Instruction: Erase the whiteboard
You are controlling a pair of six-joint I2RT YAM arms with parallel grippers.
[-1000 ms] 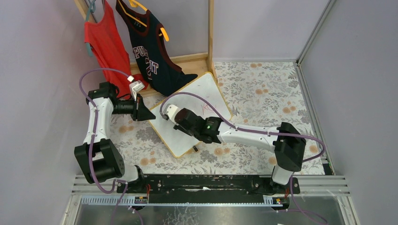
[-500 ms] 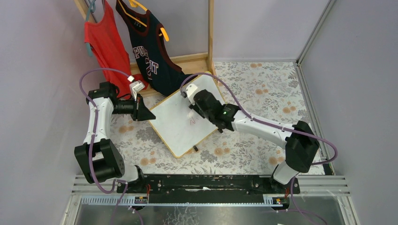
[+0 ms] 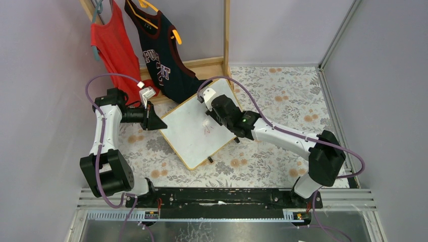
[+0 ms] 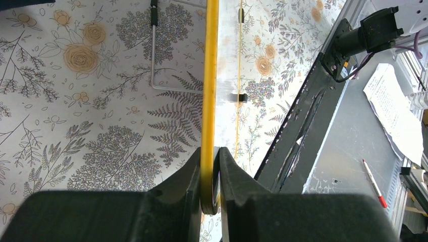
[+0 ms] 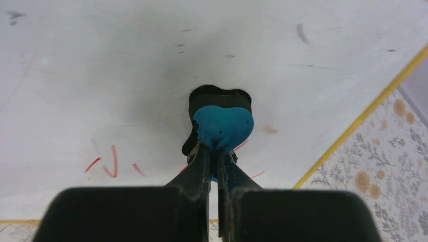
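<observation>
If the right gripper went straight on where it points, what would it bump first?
The large white wood-framed whiteboard. The small blue eraser with black felt in the right gripper seems to touch it, though depth is unclear.

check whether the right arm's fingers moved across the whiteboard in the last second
Yes: the right fingers swept from the left side of the whiteboard toward its far corner by the wooden post.

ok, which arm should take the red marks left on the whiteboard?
Right. The right gripper is shut on the blue black-padded eraser, pressed to the wood-framed white whiteboard beside the red marker strokes. The left gripper is clamped on that board's edge, holding it.
</observation>
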